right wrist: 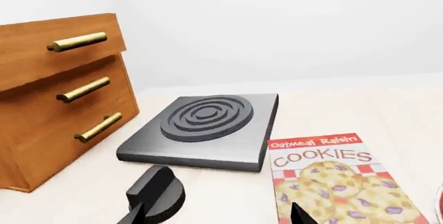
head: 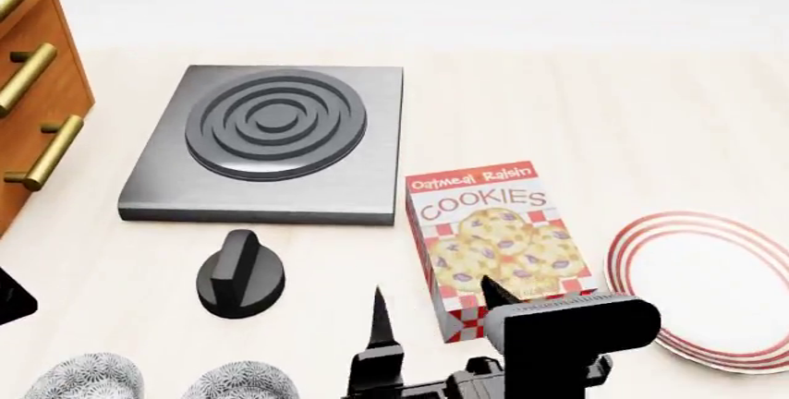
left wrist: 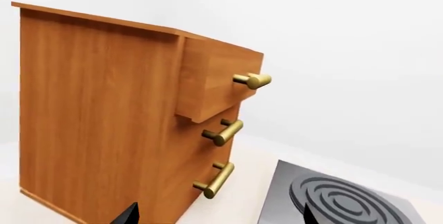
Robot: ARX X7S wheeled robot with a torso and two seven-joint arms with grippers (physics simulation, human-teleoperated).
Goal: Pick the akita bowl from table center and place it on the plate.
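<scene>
Two alike speckled grey-white bowls sit side by side at the bottom edge of the head view. The akita bowl (head: pixel 240 380) is the one nearer the middle and its twin (head: pixel 84 376) lies to its left; both are cut off by the frame. The plate (head: pixel 712 290), white with red rings, lies at the right edge. My right gripper (head: pixel 435 305) hovers open between the bowls and the plate, over the cookie box's near corner, holding nothing. In its wrist view the right gripper (right wrist: pixel 216 216) shows two spread tips. My left gripper (left wrist: pixel 219 216) is open and empty, facing the wooden cabinet.
A wooden drawer cabinet (head: pixel 31 94) with brass handles stands at the far left. A grey burner slab (head: pixel 272 140) lies behind a black knob (head: pixel 240 274). A cookie box (head: pixel 500 242) lies flat between the knob and the plate.
</scene>
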